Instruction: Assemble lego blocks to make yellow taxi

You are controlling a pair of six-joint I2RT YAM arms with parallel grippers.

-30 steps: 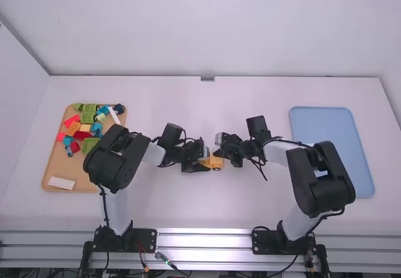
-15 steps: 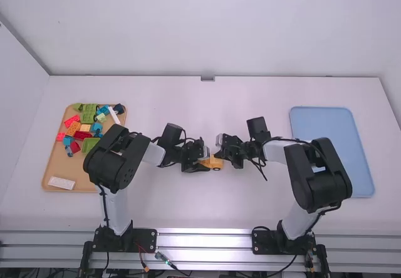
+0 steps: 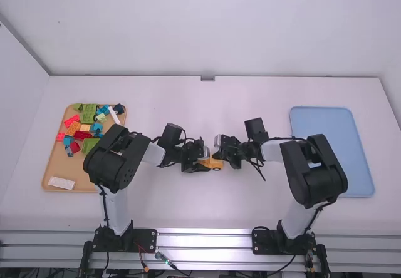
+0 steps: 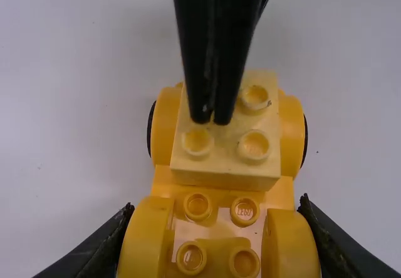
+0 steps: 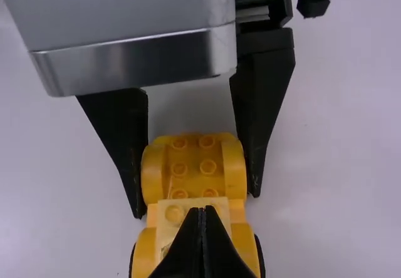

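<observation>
Midway between the two arms, on the tabletop (image 3: 188, 209), sits the yellow car base (image 5: 193, 165), clamped by its sides in the left end effector (image 4: 217, 208). The right end effector (image 5: 202, 212) is closed with nothing between its tips, which sit over the pale yellow block (image 4: 225, 143); whether they touch it, I can't tell.

If that narrow point pushes down off-centre, I'd expect the block to tilt and catch on one side only. Too hard a shove might roll the base or twist it out of the left one's hold, since that grips just the one end.

The car's long axis runs left to right, the block's end pointing toward the right arm; which end is the front, I couldn't say.
</observation>
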